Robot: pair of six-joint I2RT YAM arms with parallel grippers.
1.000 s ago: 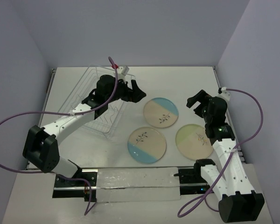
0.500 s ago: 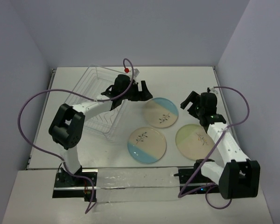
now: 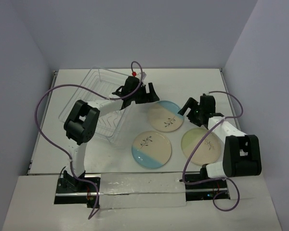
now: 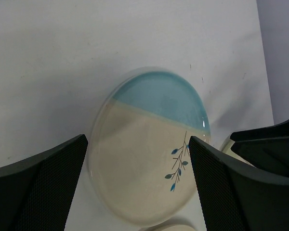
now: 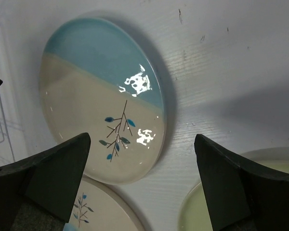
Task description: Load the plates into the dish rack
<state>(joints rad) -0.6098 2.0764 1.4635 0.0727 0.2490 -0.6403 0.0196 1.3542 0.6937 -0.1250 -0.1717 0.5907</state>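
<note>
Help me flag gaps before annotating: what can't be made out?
Top view: the left arm covers part of the dish rack; its slot wires are too thin to count.
Right wrist view: the bottom edge and a finger of the right end effector cut off the green plate.

Black left claw (image 4: 137, 140) and right claw (image 5: 142, 136), white arm links (image 3: 106, 102), purple cables (image 3: 42, 101).

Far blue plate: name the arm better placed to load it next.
Left, probably. The left gripper hangs open at the far blue plate, beside the dish rack, plate centred between its fingers. The right gripper, also open, sits on the side away from the rack.
</note>
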